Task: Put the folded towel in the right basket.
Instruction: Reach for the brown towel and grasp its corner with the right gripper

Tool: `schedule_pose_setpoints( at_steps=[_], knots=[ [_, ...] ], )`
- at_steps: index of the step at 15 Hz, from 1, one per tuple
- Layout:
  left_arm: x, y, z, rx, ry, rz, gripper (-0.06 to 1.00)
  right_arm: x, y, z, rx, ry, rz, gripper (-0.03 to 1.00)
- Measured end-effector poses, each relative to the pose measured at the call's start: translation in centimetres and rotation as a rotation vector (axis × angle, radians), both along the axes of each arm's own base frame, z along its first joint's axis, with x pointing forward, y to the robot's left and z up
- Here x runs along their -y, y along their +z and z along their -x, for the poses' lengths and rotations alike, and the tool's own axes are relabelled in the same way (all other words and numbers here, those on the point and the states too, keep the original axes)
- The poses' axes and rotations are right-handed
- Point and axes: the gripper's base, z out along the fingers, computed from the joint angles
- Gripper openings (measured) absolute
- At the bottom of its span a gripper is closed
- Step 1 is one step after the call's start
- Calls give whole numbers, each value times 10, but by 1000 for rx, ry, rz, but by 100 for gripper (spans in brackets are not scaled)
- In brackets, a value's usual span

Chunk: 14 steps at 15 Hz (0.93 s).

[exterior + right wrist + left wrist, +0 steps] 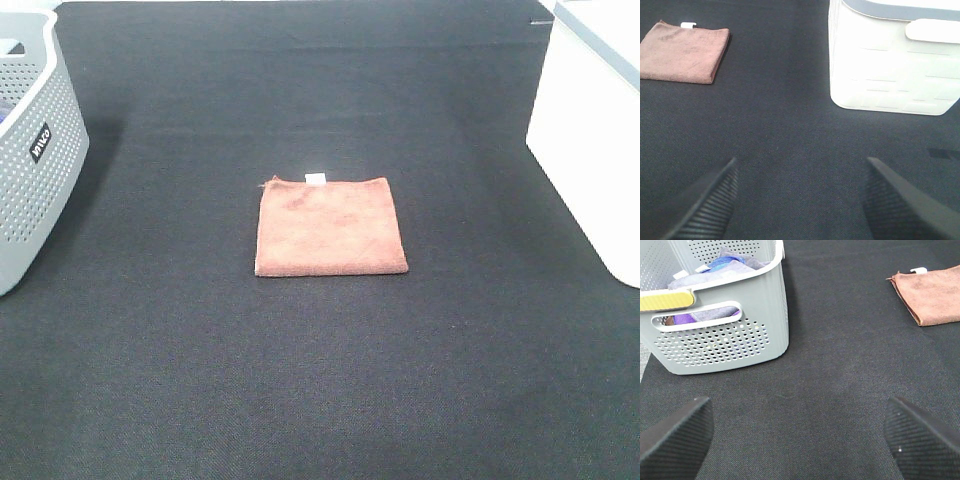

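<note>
The folded towel (pixel 330 227) lies flat in the middle of the black mat, rust-brown and square, with a small white tag on its far edge. It also shows in the left wrist view (pixel 932 296) and the right wrist view (pixel 684 54). The right basket (pixel 590 140) stands at the right edge, bright white; the right wrist view shows its brick-patterned wall (pixel 895 70). My left gripper (pixel 797 440) is open and empty above bare mat. My right gripper (pixel 800 200) is open and empty above bare mat. Neither arm shows in the high view.
A grey dot-perforated basket (pixel 35 170) with a black label stands at the left edge. In the left wrist view it (pixel 735 335) holds several cloths. The black mat (pixel 320 380) covers the whole table.
</note>
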Motion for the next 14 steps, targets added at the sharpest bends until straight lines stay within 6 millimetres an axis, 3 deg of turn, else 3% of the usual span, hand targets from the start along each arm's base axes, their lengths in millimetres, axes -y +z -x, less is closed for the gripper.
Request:
schedule_pose_setpoints(
  at_steps=[14],
  knots=[
    [0,0,0,0,0,0,87,0,0,0,0,0,0,66]
  ],
)
